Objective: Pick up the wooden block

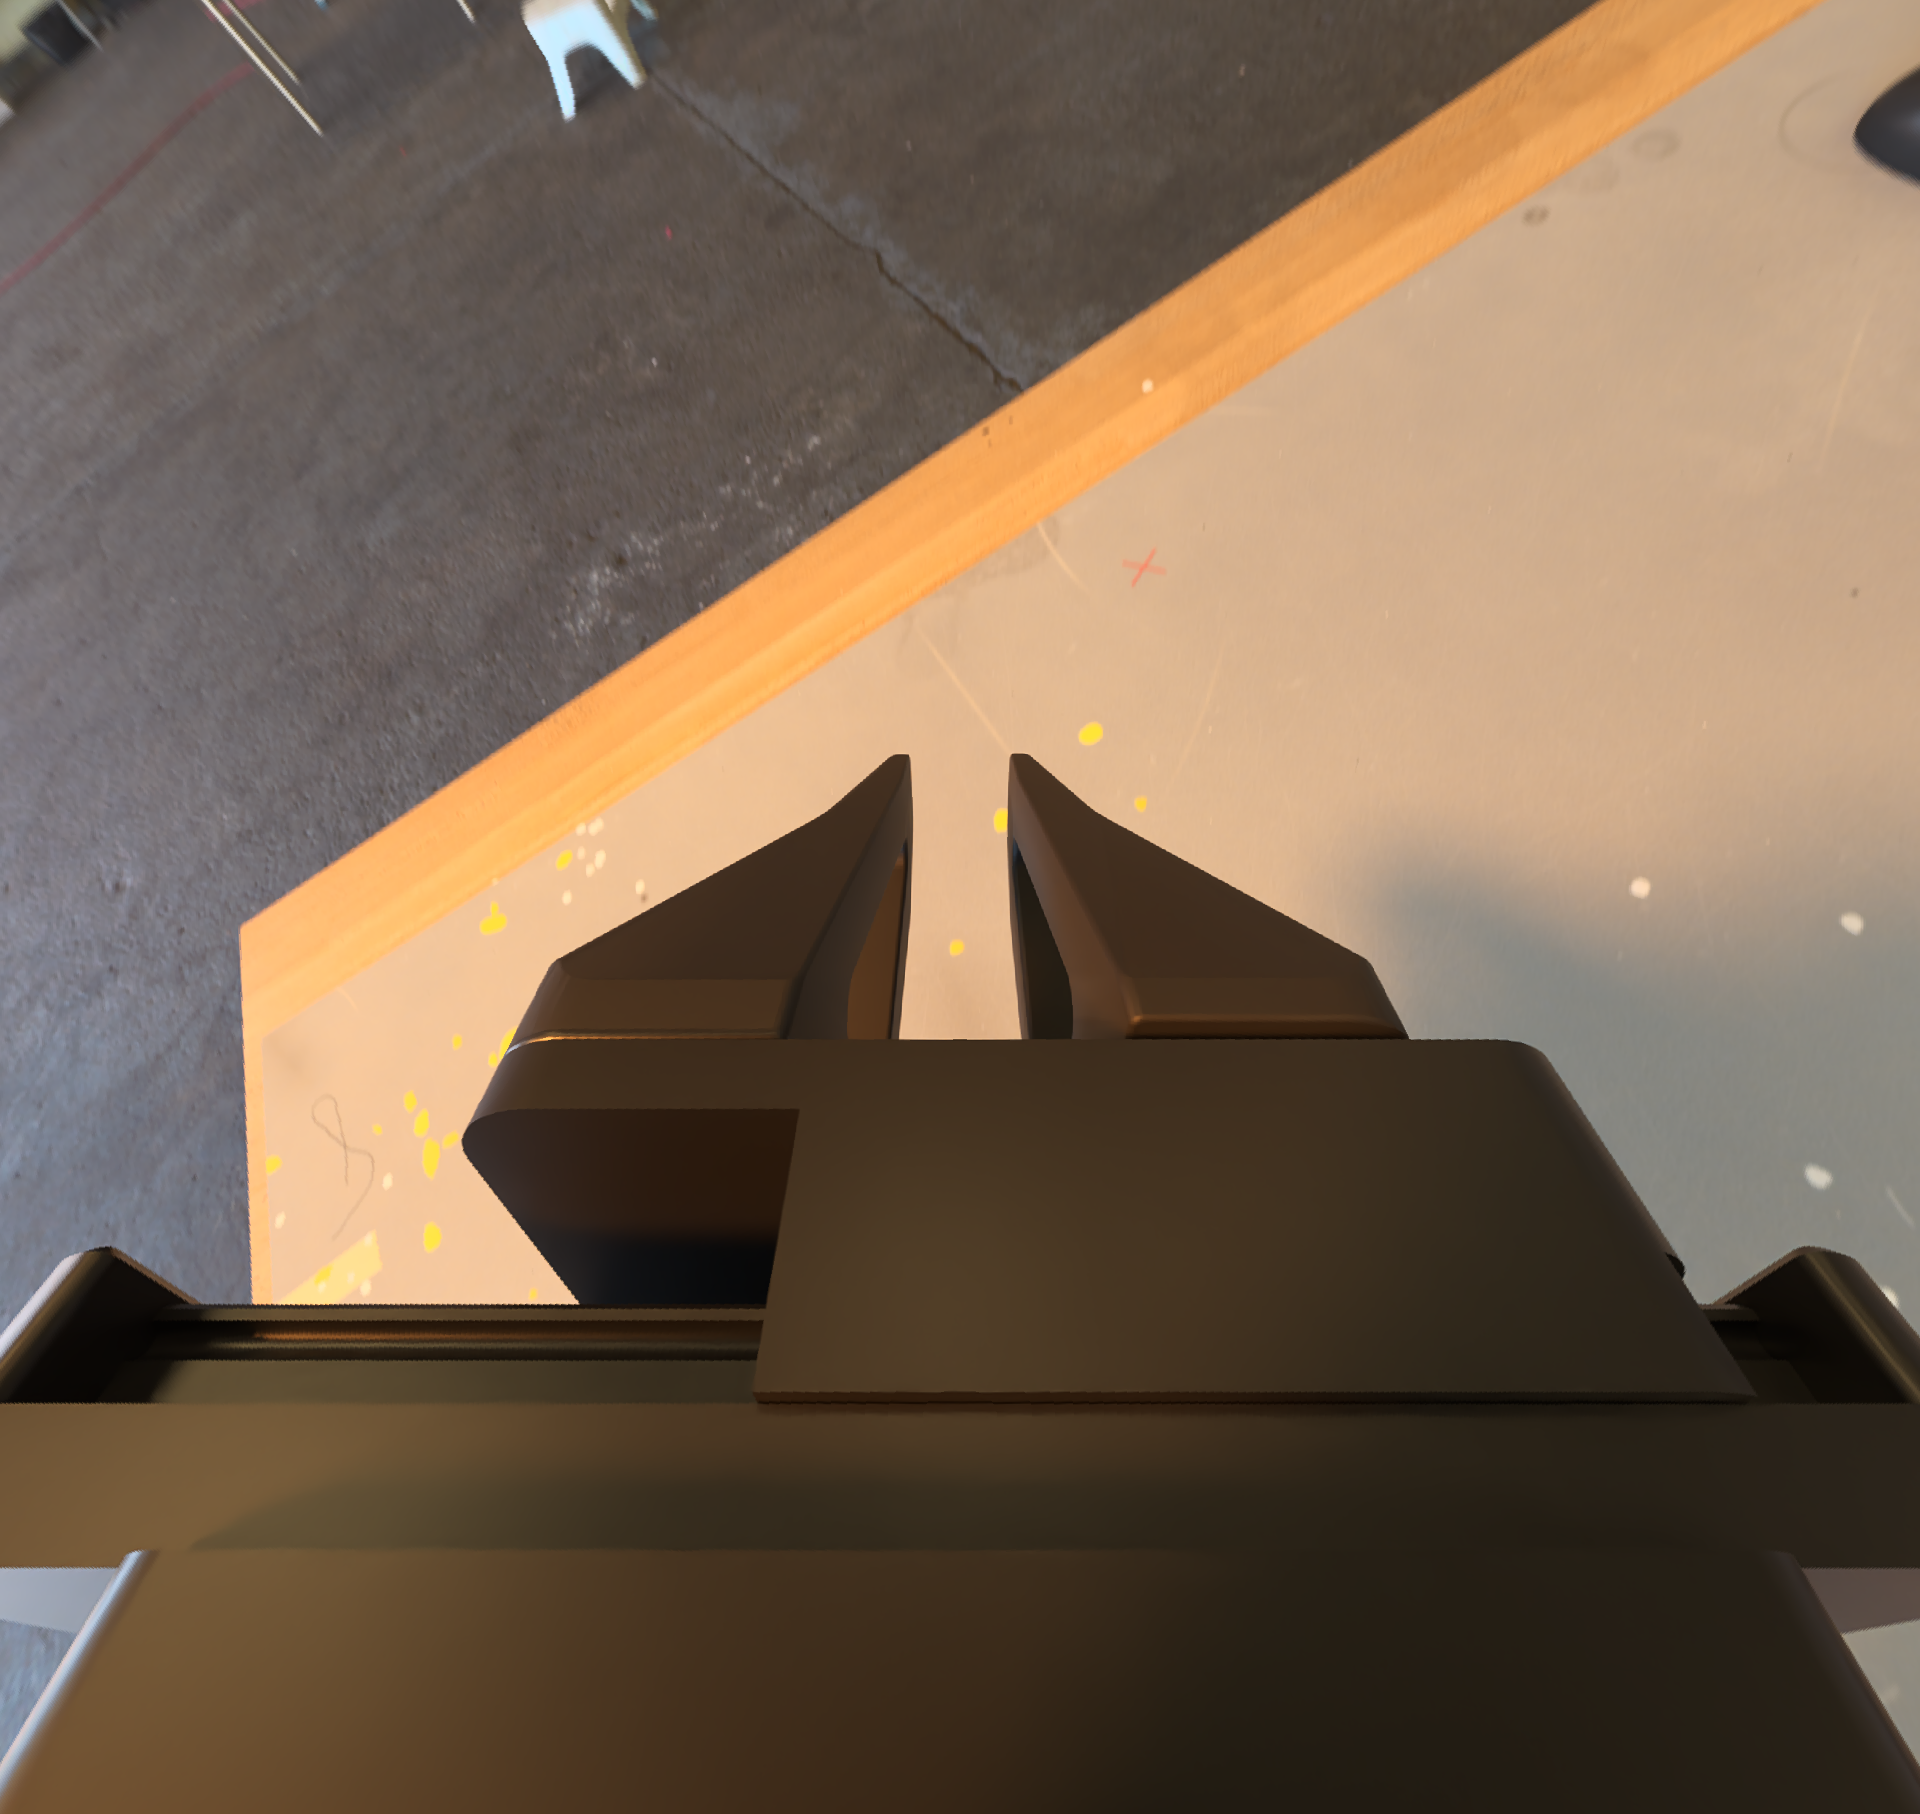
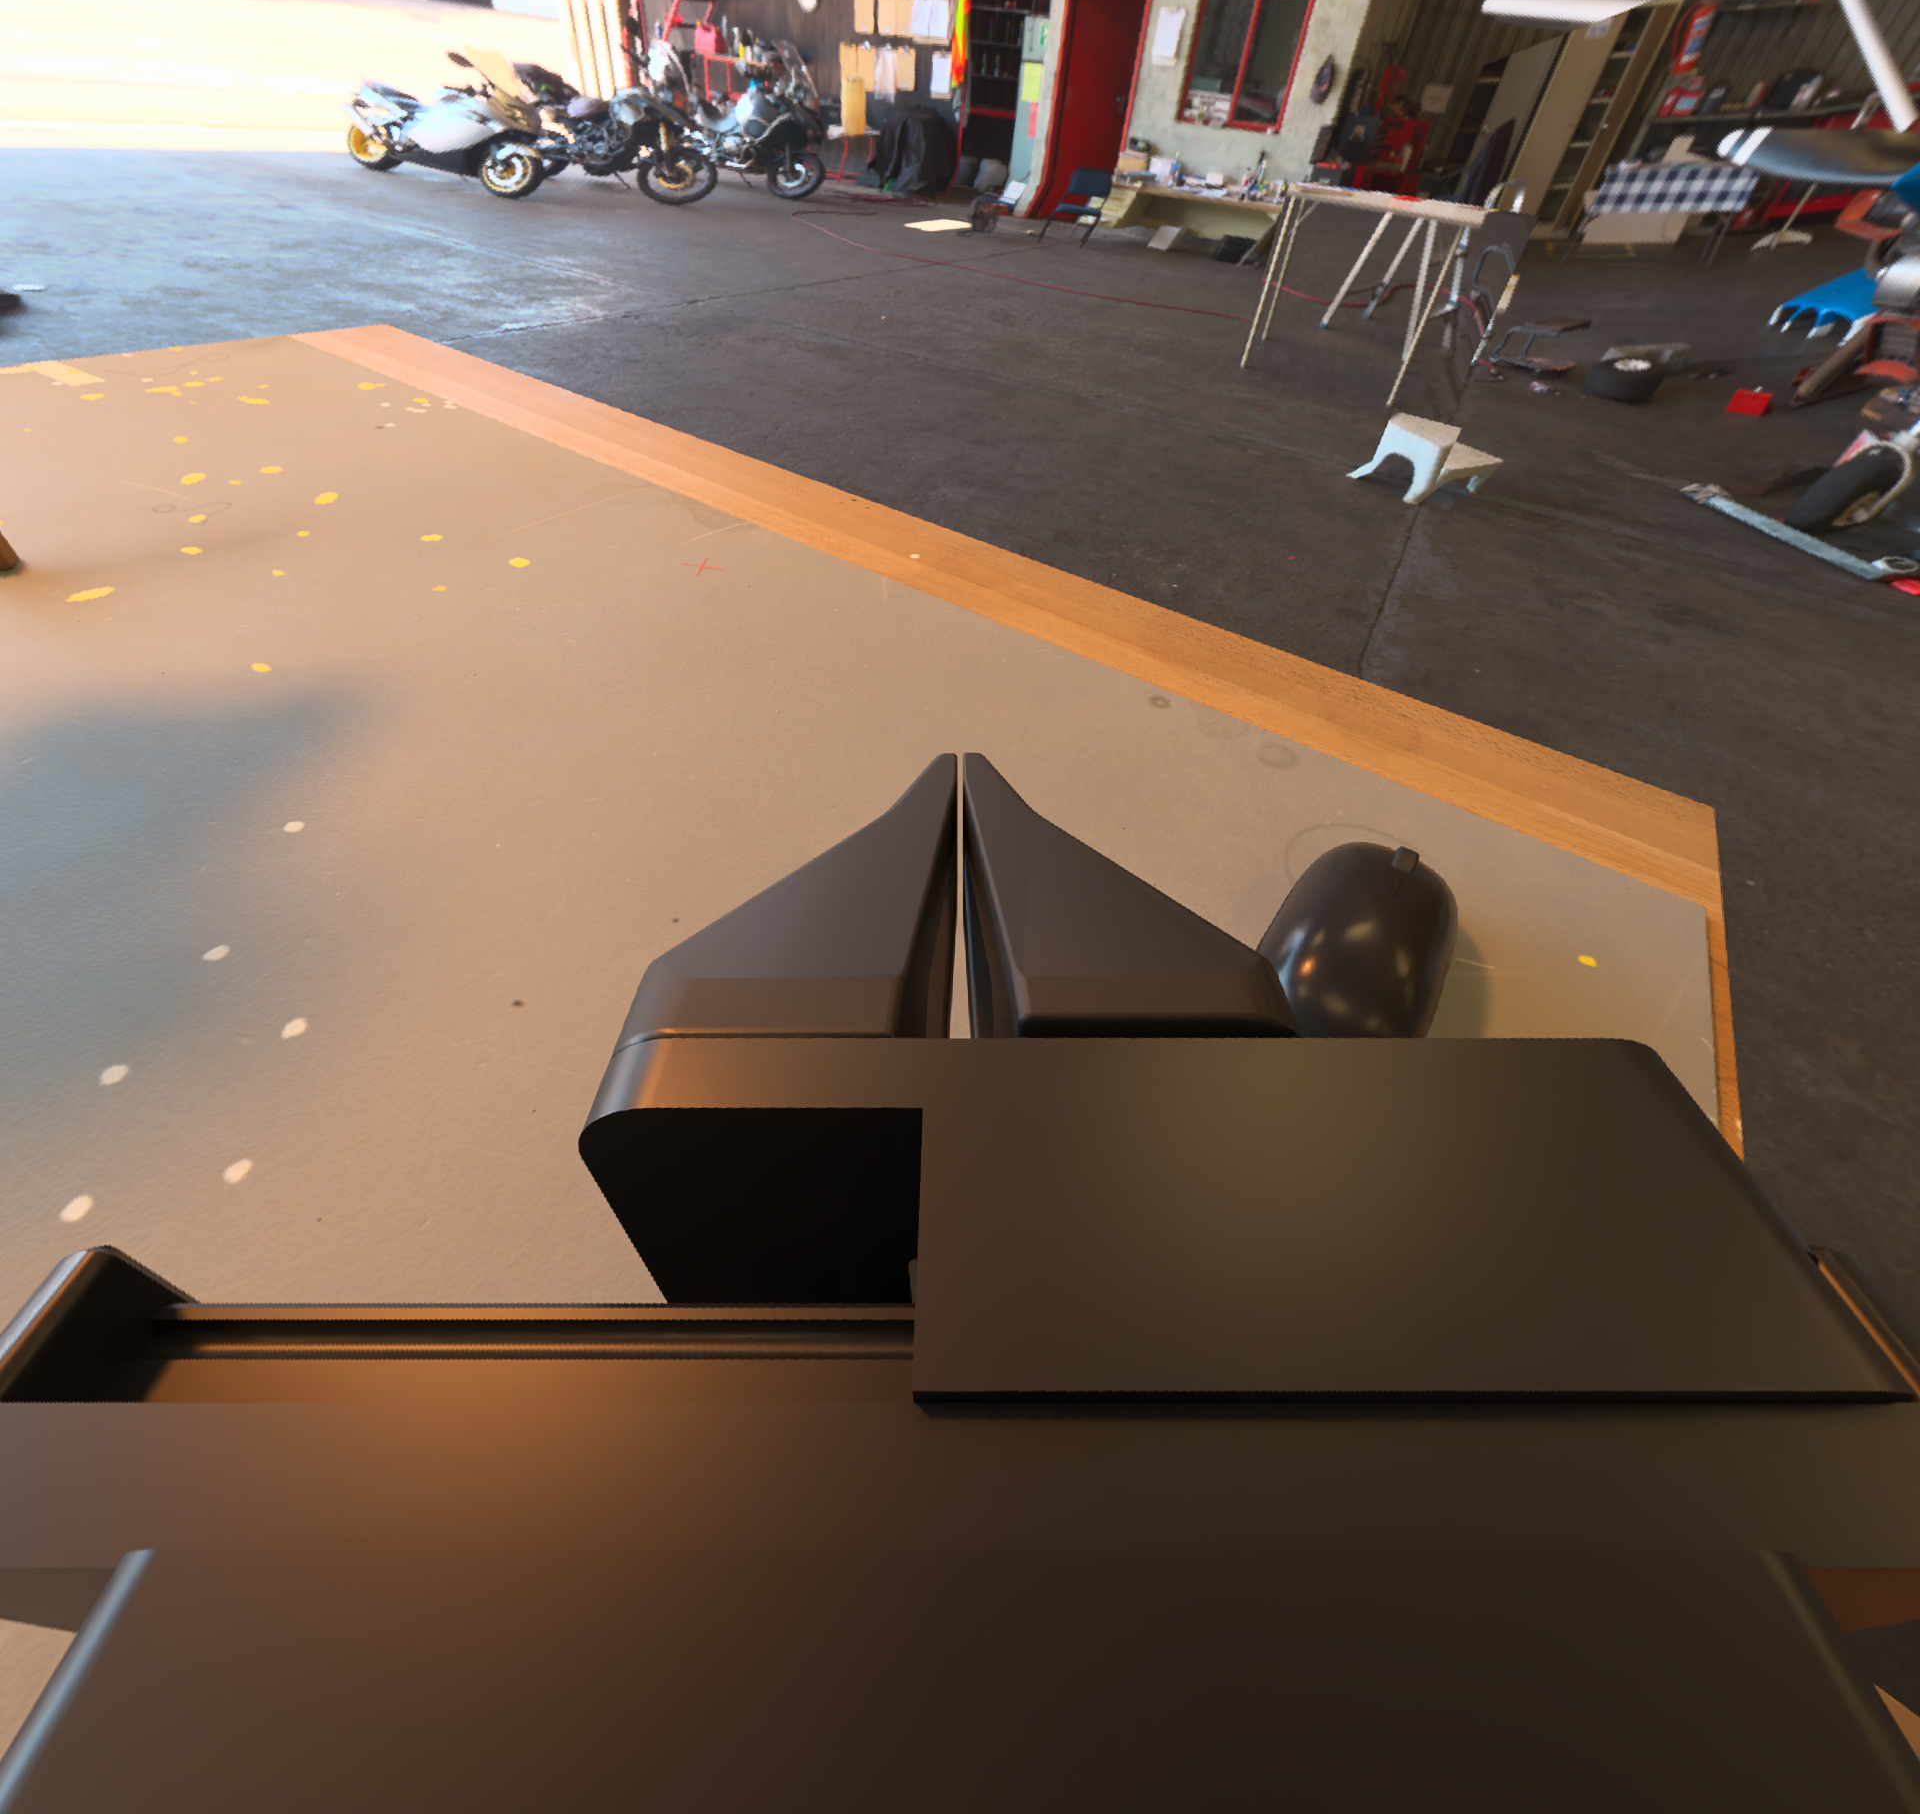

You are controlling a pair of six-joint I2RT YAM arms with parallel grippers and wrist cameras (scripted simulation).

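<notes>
The task looks barely begun, if begun at all; no wooden block shows in either view, so where it lies cannot be told, and neither gripper holds anything.

The left gripper (image 1: 959, 762) hangs over the table (image 1: 1455, 621) near its far-left corner, its fingers a little apart with bare tabletop showing through the gap; the right gripper (image 2: 959, 758) hangs over the same table with its fingers together, only a hairline between the tips, and nothing between them.

Left to do, as I judge it: find the block, bring a gripper over it, open, close on it, lift; all of that remains.

Count: two grippers, one per view; one table, grey-topped with a wooden rim, spattered with yellow and white paint flecks; one black mouse (image 2: 1361, 933) at about 2 o'clock from the right gripper, just beside its right finger, and likely the same dark shape (image 1: 1891, 128) at the left view's 2 o'clock edge; one small red cross (image 2: 703, 566) on the tabletop at 11 o'clock of the right gripper; one white stool (image 2: 1425, 455) on the floor beyond the table; wooden blocks seen, none.
</notes>
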